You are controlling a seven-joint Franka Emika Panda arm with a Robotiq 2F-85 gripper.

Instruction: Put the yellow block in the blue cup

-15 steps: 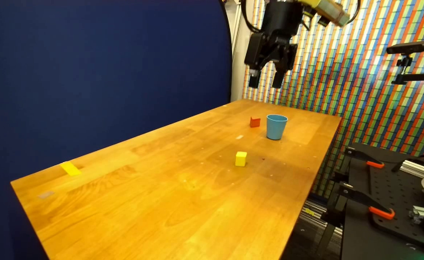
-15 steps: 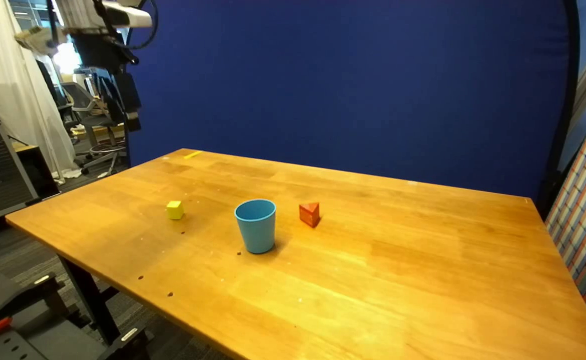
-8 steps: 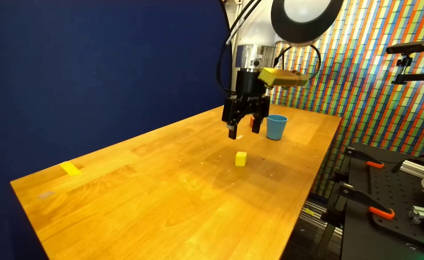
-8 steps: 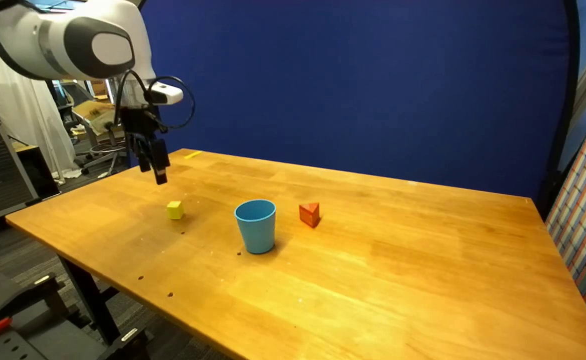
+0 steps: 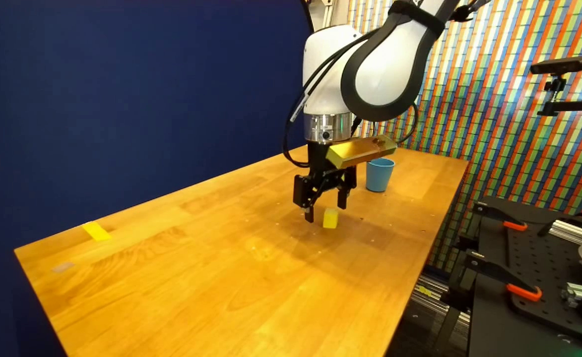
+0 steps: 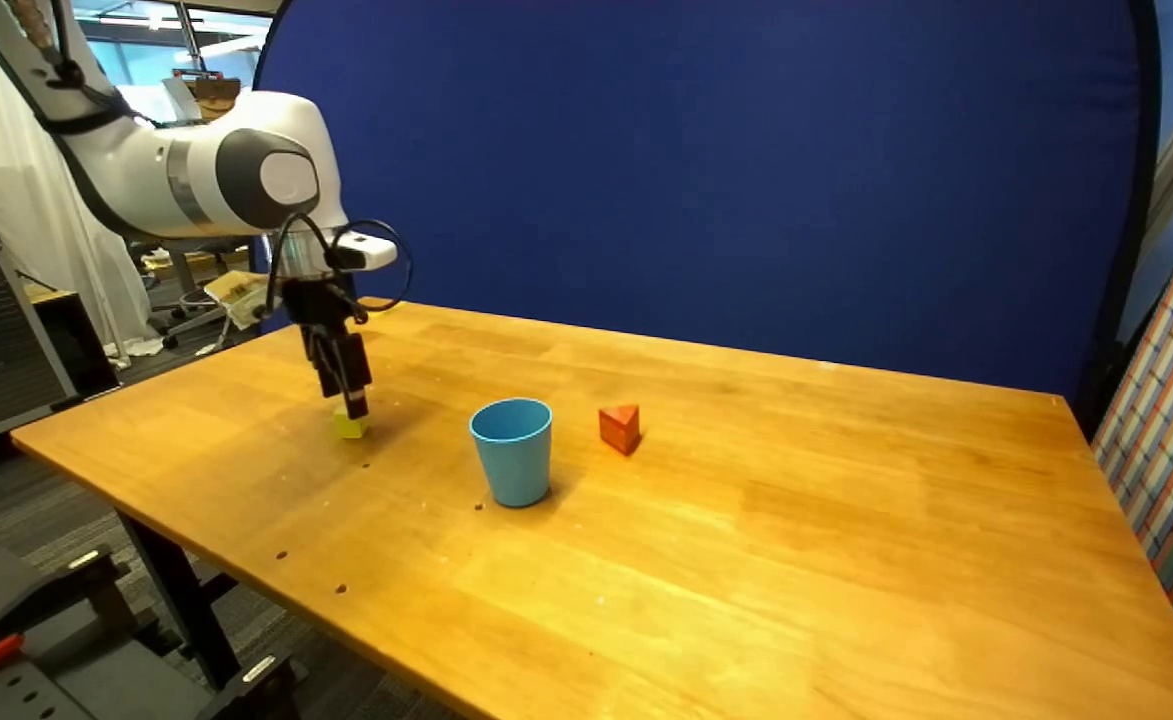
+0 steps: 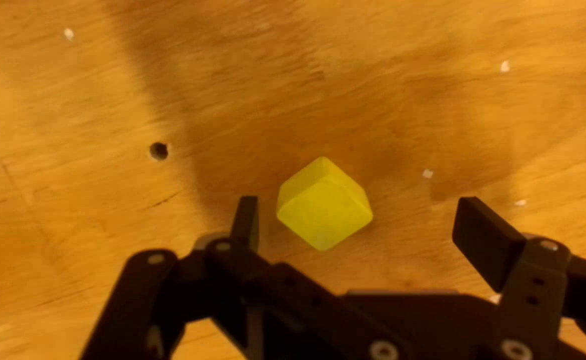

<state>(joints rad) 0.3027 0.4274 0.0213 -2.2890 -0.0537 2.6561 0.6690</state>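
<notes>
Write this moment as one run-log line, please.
end effector: open over yellow cube | yellow cube: on wooden table, ungrasped | blue cup: upright, apart from yellow cube | placement: not yet done

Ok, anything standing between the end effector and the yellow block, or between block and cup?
Nothing visible on either stretch. The end effector is open over the yellow block; in an exterior view, the red block lies past the cup, off the route.

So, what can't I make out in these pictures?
Floor of the cup: hidden by its near wall in both exterior views.
Yellow block: partly behind the fingers in an exterior view.
Arm: cut off by the top edge in both exterior views.
</notes>
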